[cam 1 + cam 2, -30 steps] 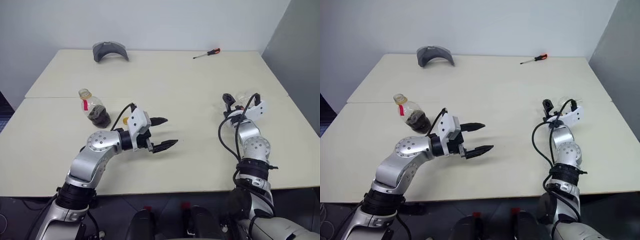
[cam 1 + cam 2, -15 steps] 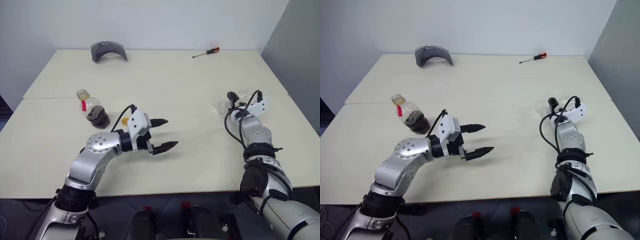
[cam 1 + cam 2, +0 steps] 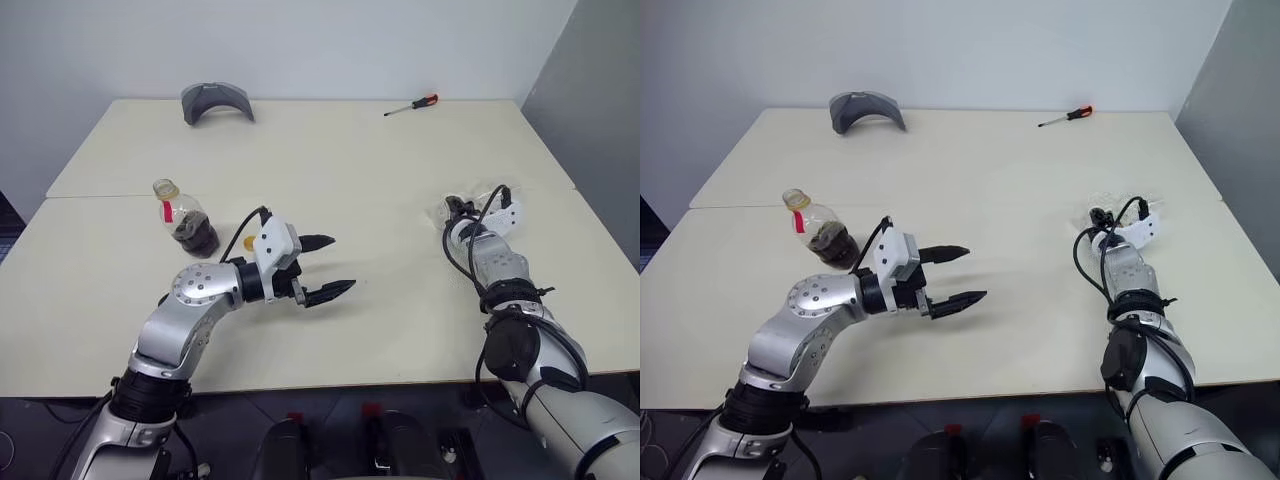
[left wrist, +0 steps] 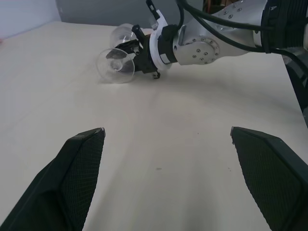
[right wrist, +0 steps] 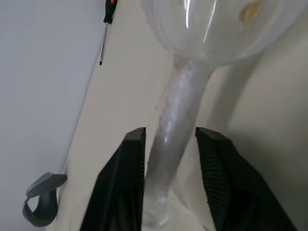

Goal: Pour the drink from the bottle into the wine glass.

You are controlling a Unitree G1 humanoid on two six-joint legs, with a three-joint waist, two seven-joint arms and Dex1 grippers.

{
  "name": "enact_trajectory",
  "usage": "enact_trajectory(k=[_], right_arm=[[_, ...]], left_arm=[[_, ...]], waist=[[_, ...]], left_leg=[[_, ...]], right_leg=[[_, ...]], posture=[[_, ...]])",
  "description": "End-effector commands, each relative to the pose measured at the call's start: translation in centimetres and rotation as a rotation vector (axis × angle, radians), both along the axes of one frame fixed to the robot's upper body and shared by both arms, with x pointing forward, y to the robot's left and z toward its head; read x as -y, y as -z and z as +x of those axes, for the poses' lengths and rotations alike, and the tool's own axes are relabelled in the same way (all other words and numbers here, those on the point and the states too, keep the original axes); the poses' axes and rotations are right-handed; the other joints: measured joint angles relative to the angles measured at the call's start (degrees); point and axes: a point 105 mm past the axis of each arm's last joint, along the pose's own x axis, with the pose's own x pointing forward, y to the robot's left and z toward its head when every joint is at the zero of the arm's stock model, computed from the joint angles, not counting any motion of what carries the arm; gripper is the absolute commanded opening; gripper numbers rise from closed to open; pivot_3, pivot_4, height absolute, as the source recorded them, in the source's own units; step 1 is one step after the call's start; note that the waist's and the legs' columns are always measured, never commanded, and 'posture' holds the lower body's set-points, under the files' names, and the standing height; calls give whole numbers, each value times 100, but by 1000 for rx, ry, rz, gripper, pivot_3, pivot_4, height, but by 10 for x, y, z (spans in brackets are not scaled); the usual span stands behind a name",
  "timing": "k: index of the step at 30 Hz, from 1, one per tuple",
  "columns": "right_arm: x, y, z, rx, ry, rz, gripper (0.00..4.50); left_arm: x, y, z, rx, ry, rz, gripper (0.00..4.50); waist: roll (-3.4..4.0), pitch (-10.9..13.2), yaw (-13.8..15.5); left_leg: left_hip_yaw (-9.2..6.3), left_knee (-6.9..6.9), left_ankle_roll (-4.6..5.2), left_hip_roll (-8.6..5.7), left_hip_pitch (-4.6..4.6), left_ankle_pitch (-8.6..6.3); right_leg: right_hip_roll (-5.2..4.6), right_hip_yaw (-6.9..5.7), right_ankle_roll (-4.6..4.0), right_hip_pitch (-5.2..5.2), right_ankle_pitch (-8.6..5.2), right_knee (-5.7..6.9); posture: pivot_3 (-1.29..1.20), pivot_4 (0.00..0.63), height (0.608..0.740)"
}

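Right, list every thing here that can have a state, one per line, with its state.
wine glass: lying on its side on the table, empty, stem between the right hand's fingers.
bottle: upright on the table, yellow cap off, untouched.
drink: dark, low in the bottle, none poured.
left hand: open, holding nothing.
right hand: closing on the wine glass's stem.
screwdriver: lying flat at the table's far edge.
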Motion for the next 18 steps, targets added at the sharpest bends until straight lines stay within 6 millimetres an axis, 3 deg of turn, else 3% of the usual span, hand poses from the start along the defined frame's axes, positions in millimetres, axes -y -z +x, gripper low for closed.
enact_trajectory(k=[1, 2, 5, 10, 15, 18], right_arm=[[10, -4, 0, 3, 37, -19, 476], [10, -4, 0, 5, 35, -23, 214], [6, -9, 1, 22, 14, -105, 132], [-26, -41, 7, 153, -96, -318, 132], [-75, -69, 1, 325, -214, -682, 132], [-107, -76, -8, 436, -277, -873, 132]], left_arm=[[2, -13, -3, 53, 13, -9, 4500], [2, -13, -2, 53, 11, -9, 4500], [1, -13, -1, 56, 8, -9, 4500], [0, -13, -1, 55, 7, -10, 4500], [-6, -12, -5, 29, -38, -34, 4500], [-15, -11, -6, 10, -111, -61, 4500]], waist=[[0, 0, 0], [0, -1, 6], [0, -1, 18], [2, 1, 1], [10, 6, -27], [10, 6, -28]], left_leg=[[0, 1, 0, -1, 2, 0], [0, 2, 0, -1, 4, 0], [-3, 3, 1, -3, 2, 0], [-2, 3, 0, 1, 1, 0], [2, -2, -17, 3, -2, 10], [3, -5, -22, 3, -4, 12]], right_leg=[[0, -1, 2, 3, -1, 0], [0, -1, 10, 4, -6, 1], [0, -4, 21, 5, -11, 2], [-2, -1, 21, 1, -9, 4], [-2, 6, 1, -9, 2, 3], [-4, 7, 1, -11, 2, 1]], posture=[[0, 150, 740], [0, 150, 740], [0, 150, 740], [0, 150, 740], [0, 150, 740], [0, 150, 740]])
